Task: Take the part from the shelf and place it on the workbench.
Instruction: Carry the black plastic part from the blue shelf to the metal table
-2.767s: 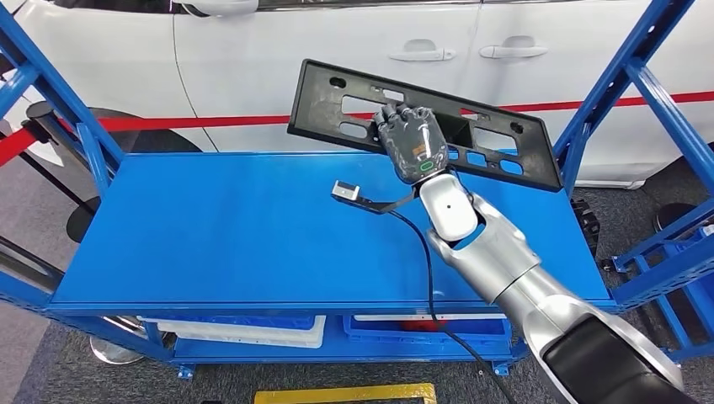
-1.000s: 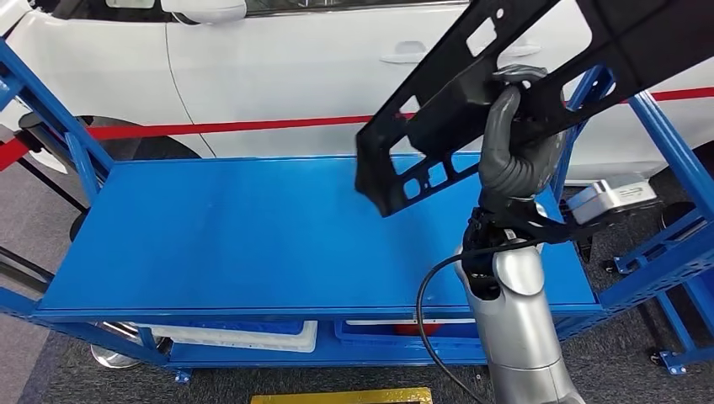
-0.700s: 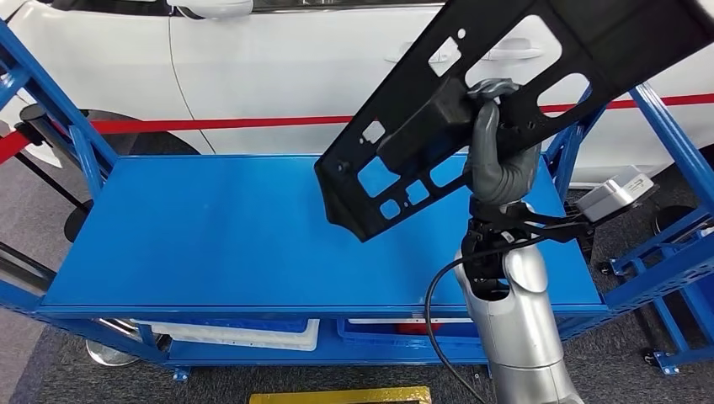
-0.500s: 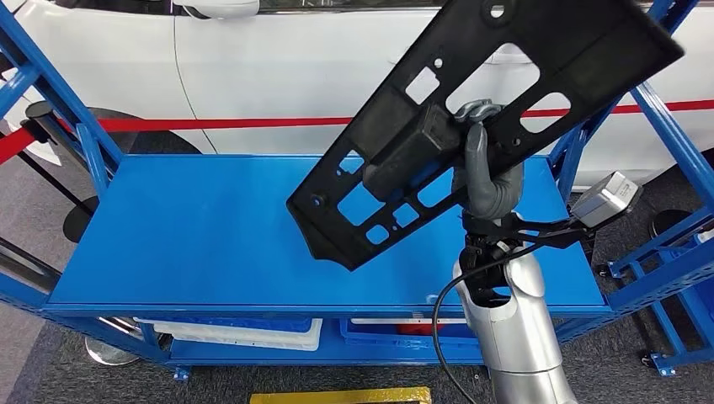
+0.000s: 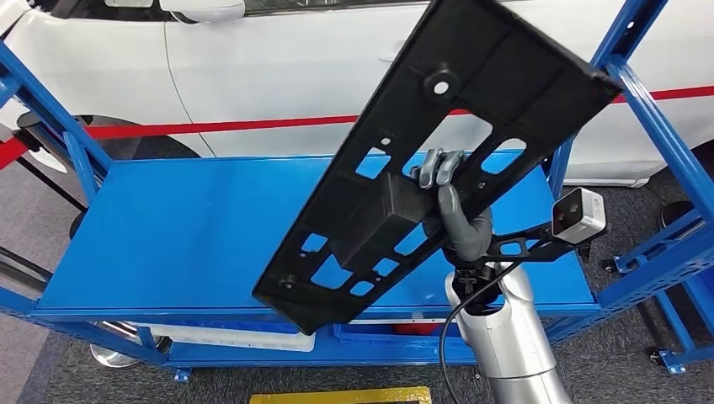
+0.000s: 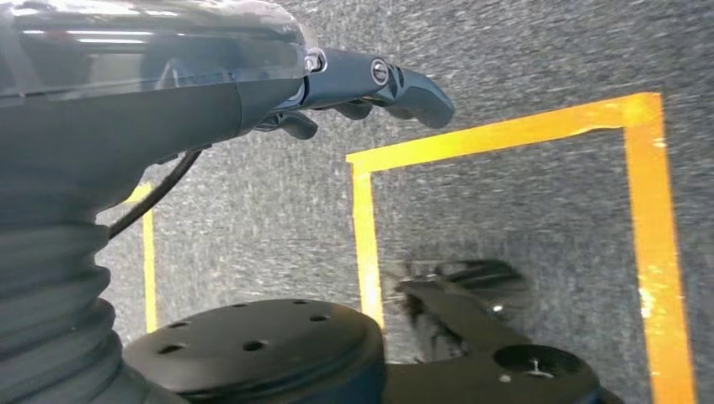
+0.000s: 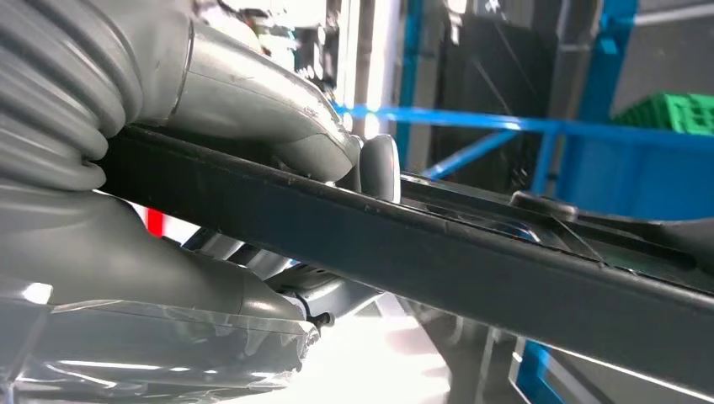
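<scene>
Above the smooth blue shelf (image 5: 185, 227), right hand (image 5: 459, 220) fingers grip the flat, perforated black part (image 5: 438, 160).

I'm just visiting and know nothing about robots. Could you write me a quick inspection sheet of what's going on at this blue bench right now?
Surface: blue workbench top, bare where visible.
Job's things: long black plastic part with cut-outs, held tilted in the air above the bench, not yet set down.
Clutter: white trays on the lower shelf under the top.
Hands: right hand grips the part through a cut-out; left hand hangs over the floor, holding nothing.
Cables: a black cable runs along the right arm.
Surroundings: white car and a red barrier belt behind the bench, blue rack posts to the sides, yellow tape on grey floor.
</scene>
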